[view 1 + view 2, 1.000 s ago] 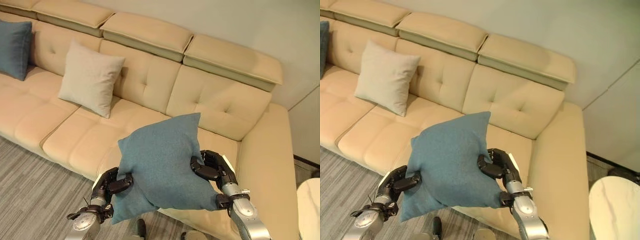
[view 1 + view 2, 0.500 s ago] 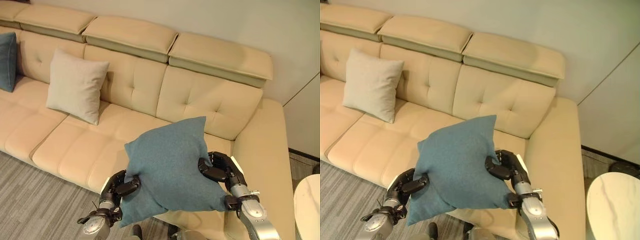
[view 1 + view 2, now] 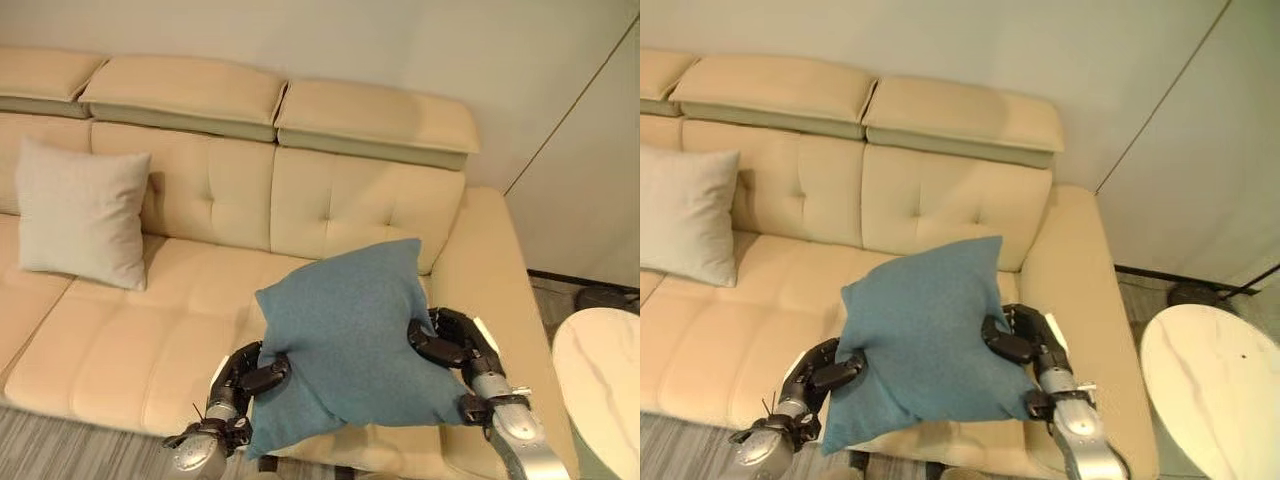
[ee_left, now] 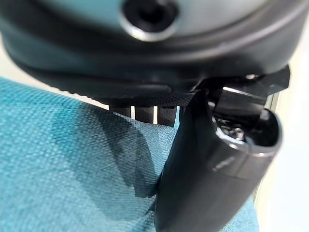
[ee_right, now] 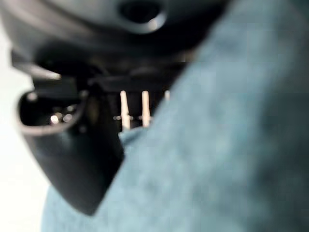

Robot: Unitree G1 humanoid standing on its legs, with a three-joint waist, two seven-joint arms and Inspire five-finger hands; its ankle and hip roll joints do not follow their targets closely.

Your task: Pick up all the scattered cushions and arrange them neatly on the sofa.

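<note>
Teal cushion [image 3: 345, 335]: we hold it between both hands, lifted above the front edge of the sofa's right-hand seat; its lower corner hangs below the left hand.
Left hand [image 3: 248, 373]: fingers and thumb curled onto the cushion's left edge — in the left wrist view the thumb [image 4: 207, 179] presses into the teal fabric, while the fingers' far ends are buried behind the cloth.
Right hand [image 3: 452, 342]: pinching the cushion's right edge, thumb on the front face; the right wrist view is blurred, and we make out little past dark fingers against teal.
Sofa [image 3: 330, 200]: beige, tufted back, padded headrests; its left part runs out of view.
Beige cushion [image 3: 82, 213]: propped upright against the backrest at the left, well apart from the teal one.
Round pale table [image 3: 1215, 385]: at the right, cut off by the picture's edge.
</note>
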